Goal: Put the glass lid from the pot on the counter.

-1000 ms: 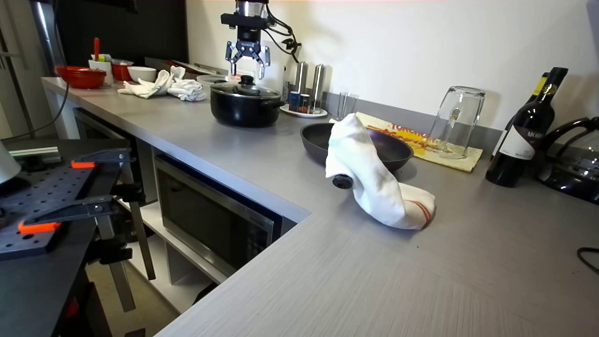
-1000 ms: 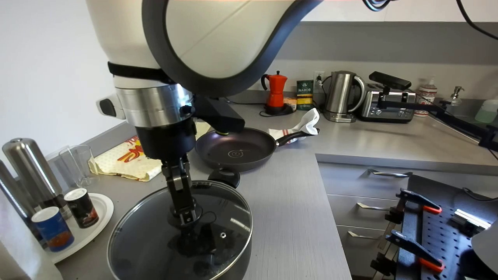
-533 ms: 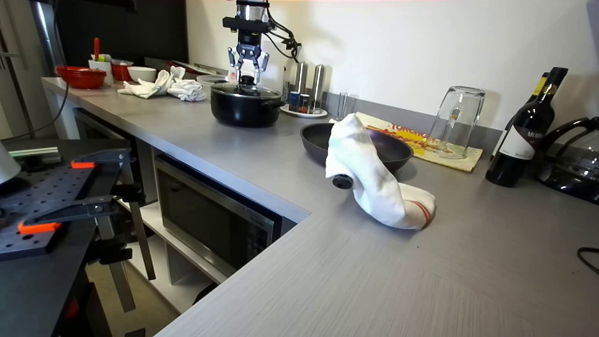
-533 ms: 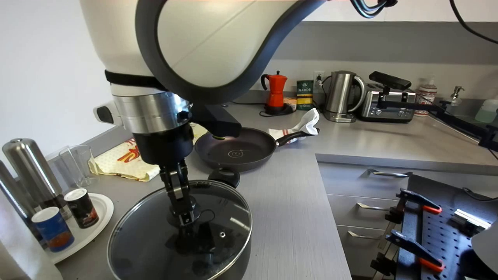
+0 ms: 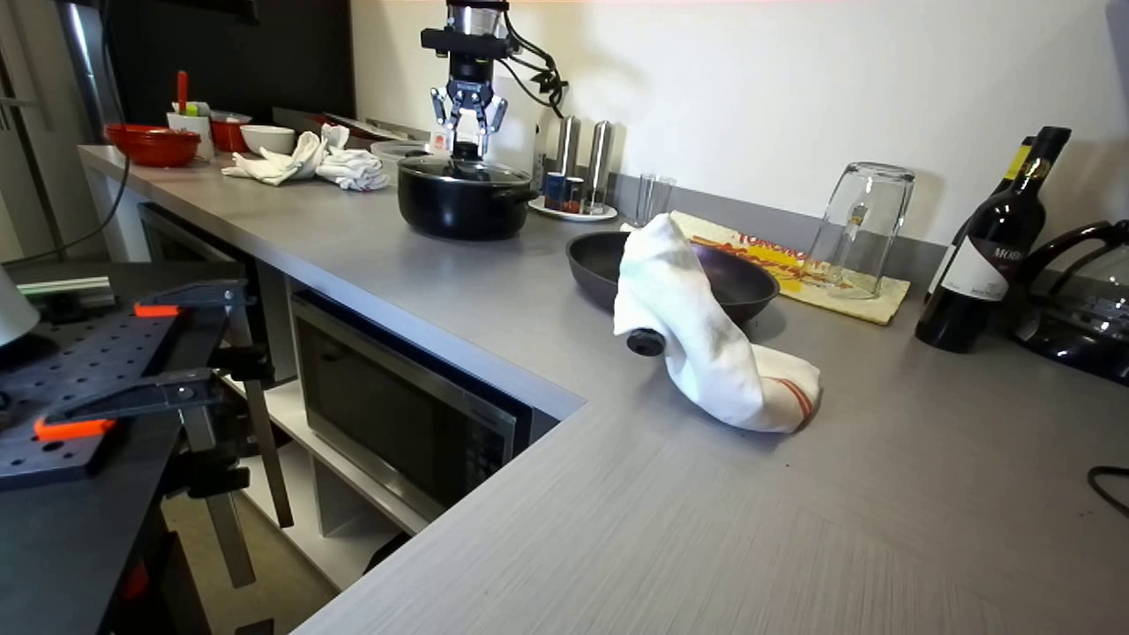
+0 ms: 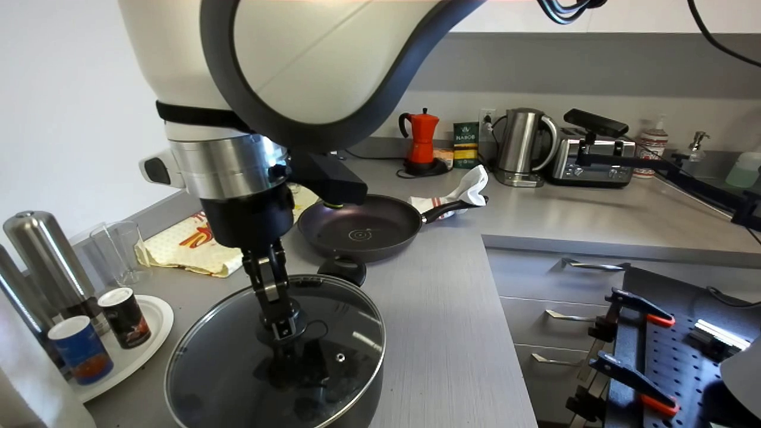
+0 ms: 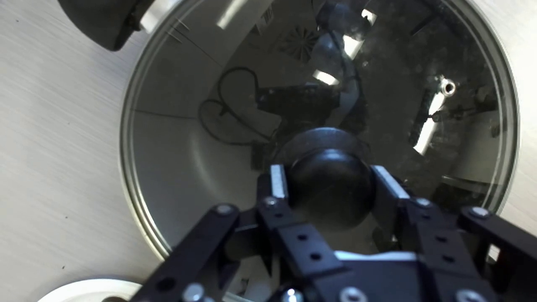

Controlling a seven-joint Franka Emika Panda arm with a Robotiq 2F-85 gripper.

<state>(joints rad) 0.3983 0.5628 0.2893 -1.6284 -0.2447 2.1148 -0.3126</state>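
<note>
The glossy black pot (image 5: 463, 212) stands on the grey counter (image 5: 494, 300). Its glass lid (image 6: 220, 362), with a thin metal rim, lies level on top in both exterior views. In the wrist view the lid (image 7: 180, 167) fills most of the picture, and its round black knob (image 7: 331, 188) sits between the fingers. My gripper (image 7: 333, 182) is shut on that knob, one pad on each side. In the exterior views the gripper (image 5: 467, 150) points straight down over the lid's centre, its fingers reaching down to the knob.
A dark frying pan (image 6: 362, 229) sits near the pot's handle (image 6: 343, 270), a white towel (image 5: 697, 326) over its own handle. On the wall side are a white plate (image 6: 157, 321) with cups, steel mills (image 6: 50, 261) and a glass (image 6: 122, 252). Crumpled cloths (image 5: 309, 163) lie beyond the pot.
The fingers, wide apart above the knob a second ago, have come down slightly and closed in on it. The arm has shifted a little. Lid and pot stay where they were.
</note>
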